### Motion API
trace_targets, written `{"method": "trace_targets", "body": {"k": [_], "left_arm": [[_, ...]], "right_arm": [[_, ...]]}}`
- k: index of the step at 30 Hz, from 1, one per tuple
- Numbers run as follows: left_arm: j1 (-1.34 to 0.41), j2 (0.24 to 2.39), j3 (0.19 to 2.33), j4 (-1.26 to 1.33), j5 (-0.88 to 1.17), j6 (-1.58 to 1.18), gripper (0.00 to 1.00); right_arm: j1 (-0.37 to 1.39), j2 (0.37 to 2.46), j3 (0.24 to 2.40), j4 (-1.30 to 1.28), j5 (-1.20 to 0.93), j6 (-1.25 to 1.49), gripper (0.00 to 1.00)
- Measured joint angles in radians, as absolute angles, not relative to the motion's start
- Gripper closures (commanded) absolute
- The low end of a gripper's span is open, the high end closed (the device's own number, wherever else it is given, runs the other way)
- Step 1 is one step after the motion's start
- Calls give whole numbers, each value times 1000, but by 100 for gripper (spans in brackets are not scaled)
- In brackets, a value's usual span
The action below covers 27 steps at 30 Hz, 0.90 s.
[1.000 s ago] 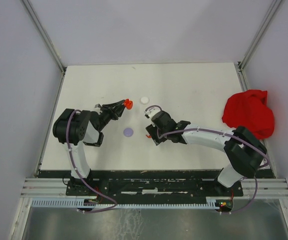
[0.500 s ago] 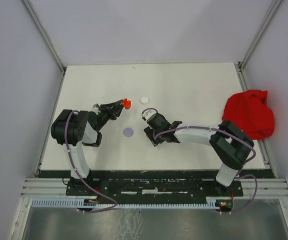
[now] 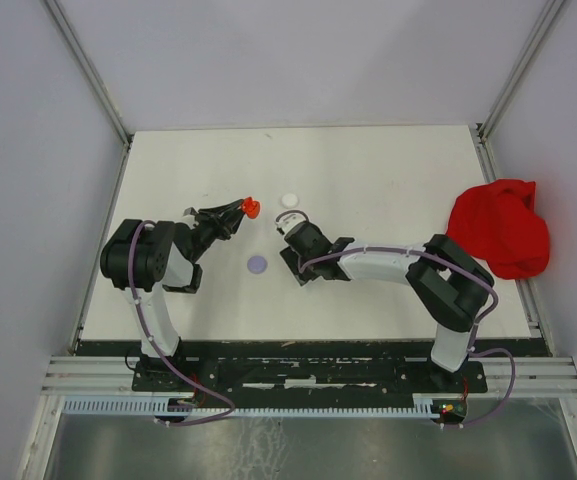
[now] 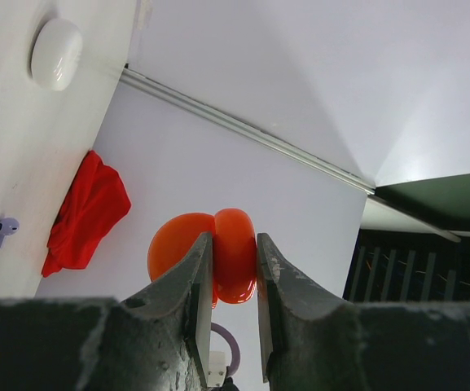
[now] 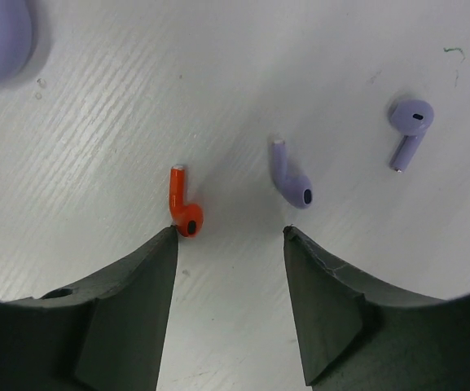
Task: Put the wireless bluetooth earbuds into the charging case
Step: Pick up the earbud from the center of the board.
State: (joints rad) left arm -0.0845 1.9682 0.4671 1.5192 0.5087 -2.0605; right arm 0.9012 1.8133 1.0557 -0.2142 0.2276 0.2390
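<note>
The overhead view takes in the whole desk [image 3: 368,170], a red cloth [image 3: 498,230] at its right edge, and both arms reaching toward the middle. The wrist views show the grips closer. The left claw [image 4: 233,240] is clamped on a red case [image 4: 173,244] held in the air, while the right claw [image 5: 230,232] stands open and empty, low over the desk. A red earbud [image 5: 184,204] lies just beside one fingertip. A purple earbud [image 5: 293,175] lies just ahead of the other, and a second purple earbud [image 5: 410,126] farther out.

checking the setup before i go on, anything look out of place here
A crumpled red cloth lies bunched at the table's right edge, with no evident part in the task. Nothing looks spilled or damaged.
</note>
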Motion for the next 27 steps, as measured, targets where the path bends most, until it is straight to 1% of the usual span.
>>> {"method": "trace_targets", "body": {"k": [15, 27], "left_arm": [[-73, 1968, 467, 1519, 526, -2061, 97], [-70, 1968, 463, 1519, 527, -2060, 97]], "right_arm": [[892, 1867, 1119, -208, 359, 219, 37], [855, 1899, 1171, -204, 362, 171, 36]]}}
